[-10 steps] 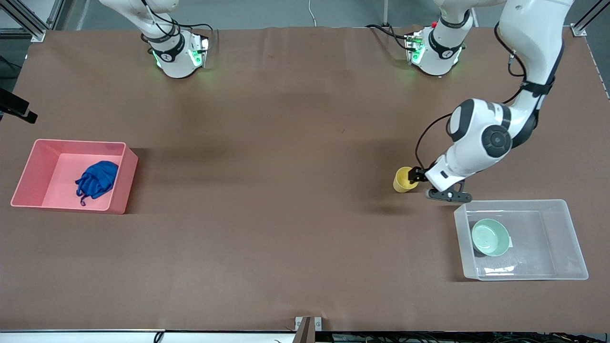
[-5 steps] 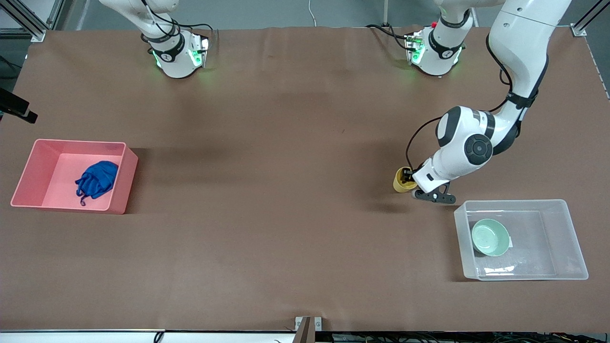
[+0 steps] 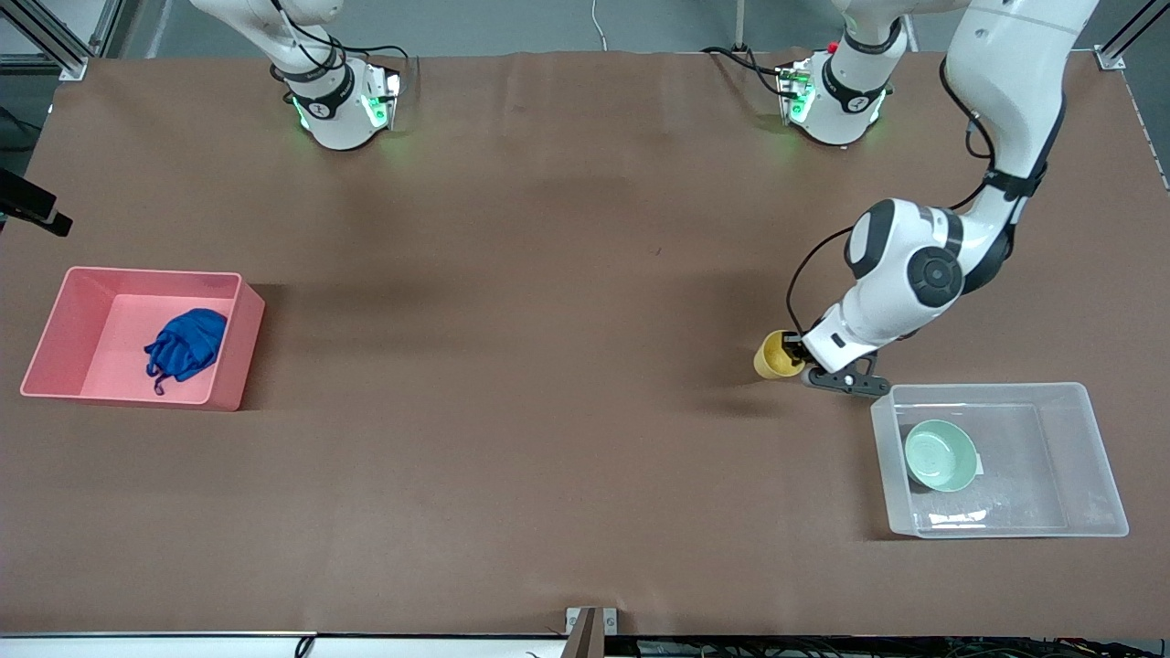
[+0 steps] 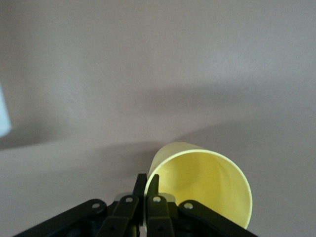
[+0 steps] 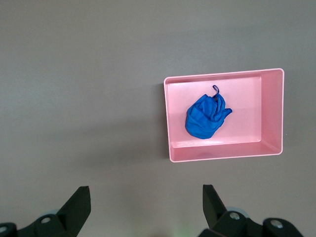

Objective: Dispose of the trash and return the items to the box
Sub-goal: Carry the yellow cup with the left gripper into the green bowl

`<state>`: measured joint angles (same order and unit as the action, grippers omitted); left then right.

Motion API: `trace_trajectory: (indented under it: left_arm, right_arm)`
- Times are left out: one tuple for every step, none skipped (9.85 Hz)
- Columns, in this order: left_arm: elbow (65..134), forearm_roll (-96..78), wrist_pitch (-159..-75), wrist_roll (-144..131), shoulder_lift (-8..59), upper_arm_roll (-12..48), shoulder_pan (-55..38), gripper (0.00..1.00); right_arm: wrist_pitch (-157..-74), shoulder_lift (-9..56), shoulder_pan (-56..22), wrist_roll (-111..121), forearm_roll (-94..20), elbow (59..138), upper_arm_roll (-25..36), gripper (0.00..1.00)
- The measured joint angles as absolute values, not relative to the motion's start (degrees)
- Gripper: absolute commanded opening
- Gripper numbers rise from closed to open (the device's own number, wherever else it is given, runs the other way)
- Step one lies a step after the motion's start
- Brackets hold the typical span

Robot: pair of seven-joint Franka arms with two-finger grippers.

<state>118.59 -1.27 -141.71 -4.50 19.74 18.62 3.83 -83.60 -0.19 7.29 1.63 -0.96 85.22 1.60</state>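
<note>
Trash came first on my checklist, and it looked settled: the blue wad [image 3: 186,352] lay crumpled inside the pink bin [image 3: 55,340] at the left of the front frame, its thin wrinkled material bunched up with a small loop sticking out. Of the items, the mint-green bowl [image 3: 940,455] already sat in the clear box [image 3: 1088,457] at the lower right of the frame, right way up, against the box's left wall. What remained, as I judged it, was the yellow cup [image 3: 775,355], which stood just up and left of the box's upper left corner and outside it. I had the left gripper [image 3: 793,350] at that cup, and in the left wrist view its fingers [image 4: 146,185] were pressed together on the cup's rim, one inside and one outside the thin wall. The cup [image 4: 200,182] looked smooth, pale yellow and empty, tilted toward the camera so I saw straight into its mouth; I could not tell whether it had left the table. The right gripper [image 5: 143,205] waited high over the table with its claws spread wide, holding nothing, the bin and wad in its view. By my reckoning only the cup's trip into the box was left.
</note>
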Motion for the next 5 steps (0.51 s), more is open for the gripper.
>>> trace_trajectory:
  left_arm:
    - [116.92,-1.27,-139.58,-4.22,17.95,18.61,5.26,0.0]
    - [113.93,-1.27,-135.65,-3.33,16.85,18.57,6.76,0.0]
    - [109.6,-1.26,-130.72,-2.17,16.53,18.53,8.18,0.0]
    - [104.74,-1.26,-125.91,-0.55,16.76,18.47,9.52,0.0]
    - [99.9,-1.26,-122.05,1.39,17.73,18.37,10.78,0.0]
  right_arm:
    - [-83.59,-0.19,7.29,1.63,-0.96,85.22,1.6,1.0]
    - [-83.58,-0.19,7.29,1.63,-0.96,85.22,1.61,1.0]
    - [-83.56,-0.19,7.29,1.63,-0.96,85.22,1.6,1.0]
    - [-83.55,-0.19,7.29,1.63,-0.96,85.22,1.6,1.0]
    - [-83.54,-0.19,7.29,1.63,-0.96,85.22,1.6,1.0]
